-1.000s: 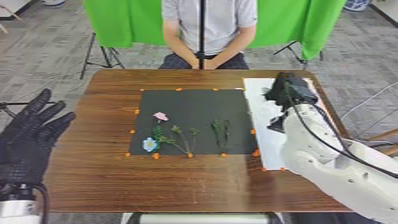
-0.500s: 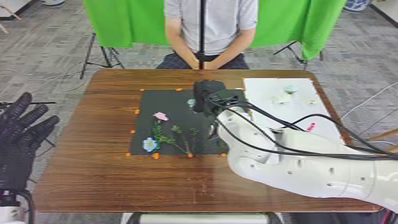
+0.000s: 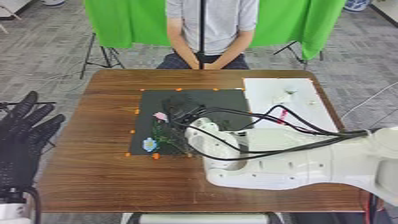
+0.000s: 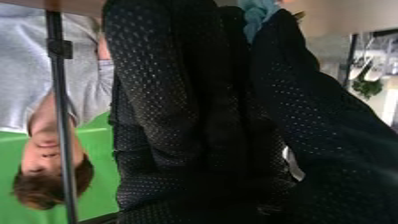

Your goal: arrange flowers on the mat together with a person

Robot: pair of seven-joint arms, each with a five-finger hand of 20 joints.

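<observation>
One pale blue flower [image 4: 258, 15] is pinched between the thumb and closed-together fingers of my right hand [image 3: 180, 106], over the dark mat [image 3: 222, 97]. Just left of those fingers lies a pink flower [image 3: 161, 116]; nearer my body than they are, a bright blue flower [image 3: 149, 145]. My left hand [image 3: 25, 142], well left of them, has its fingers loosely spread.

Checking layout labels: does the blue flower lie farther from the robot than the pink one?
No, the blue flower lies nearer the robot, with the pink flower beyond it.
</observation>
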